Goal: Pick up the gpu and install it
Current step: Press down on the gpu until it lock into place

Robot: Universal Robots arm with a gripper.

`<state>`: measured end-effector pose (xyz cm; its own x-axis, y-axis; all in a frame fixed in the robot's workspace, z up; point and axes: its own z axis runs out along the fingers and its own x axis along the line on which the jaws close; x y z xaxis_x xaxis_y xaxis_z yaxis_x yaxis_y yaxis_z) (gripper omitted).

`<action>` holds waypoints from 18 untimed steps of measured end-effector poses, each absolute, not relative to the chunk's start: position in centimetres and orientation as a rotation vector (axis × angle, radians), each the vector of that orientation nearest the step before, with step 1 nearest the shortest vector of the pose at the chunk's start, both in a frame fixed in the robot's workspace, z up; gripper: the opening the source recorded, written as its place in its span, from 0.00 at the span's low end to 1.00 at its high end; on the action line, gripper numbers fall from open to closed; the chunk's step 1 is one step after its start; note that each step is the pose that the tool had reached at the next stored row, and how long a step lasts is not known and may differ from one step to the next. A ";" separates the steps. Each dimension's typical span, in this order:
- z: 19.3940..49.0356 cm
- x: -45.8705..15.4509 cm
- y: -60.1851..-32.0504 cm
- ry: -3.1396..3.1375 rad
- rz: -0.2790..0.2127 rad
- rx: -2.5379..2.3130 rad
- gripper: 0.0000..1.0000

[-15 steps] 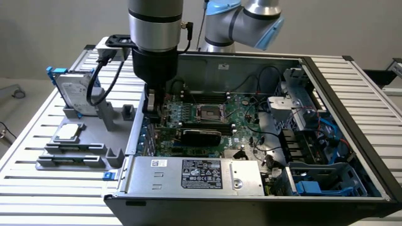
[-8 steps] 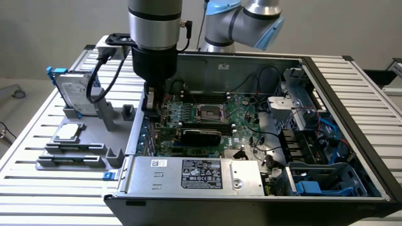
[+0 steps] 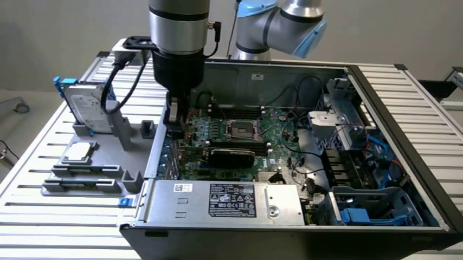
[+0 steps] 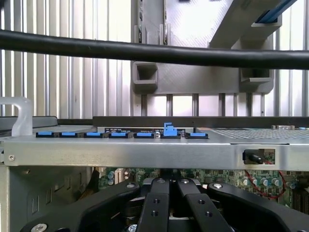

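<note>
Slatted aluminium table (image 3: 405, 92) under a plain grey wall. On it, an open black case (image 3: 289, 238) lying on its side, with a green motherboard (image 3: 271, 122) exposed inside.

On the exterior view's left, just beside the case, a grey fixture (image 3: 108, 157) carrying an upright hard drive (image 3: 90, 111) and a flat silver chip (image 3: 79, 151).

White and black labels on the silver power supply (image 3: 224, 201) at the case's near edge, print too small to read. Same for the drive's label.

Gripper (image 3: 173, 122) low over the board, close against the case's wall on the exterior view's left. From the wrist, fingers (image 4: 154, 203) pressed together, nothing seen between them. Ahead of them, the case's metal rim (image 4: 145, 152) with a row of blue tabs (image 4: 169, 129), and a black cable (image 4: 154, 52) crossing above.

Gpu (image 3: 231, 154) on the board, black cover up, just below the empty socket (image 3: 240, 129) and apart from the gripper. Cannot tell whether seated in a slot.

Open room above the board's middle. Cables and drive cages (image 3: 347, 122) crowd the exterior view's right side.
</note>
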<state>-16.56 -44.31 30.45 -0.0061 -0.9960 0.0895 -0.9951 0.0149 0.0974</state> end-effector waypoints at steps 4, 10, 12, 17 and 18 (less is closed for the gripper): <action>30.5 -16.6 -43.9 -2.136 -0.002 2.112 0.11; 30.4 -16.6 -43.5 -2.133 0.006 2.109 0.11; 30.4 -16.6 -43.4 -2.131 0.009 2.107 0.11; 30.4 -16.7 -43.1 -2.130 0.013 2.105 0.11; 30.4 -16.7 -43.0 -2.130 0.014 2.104 0.11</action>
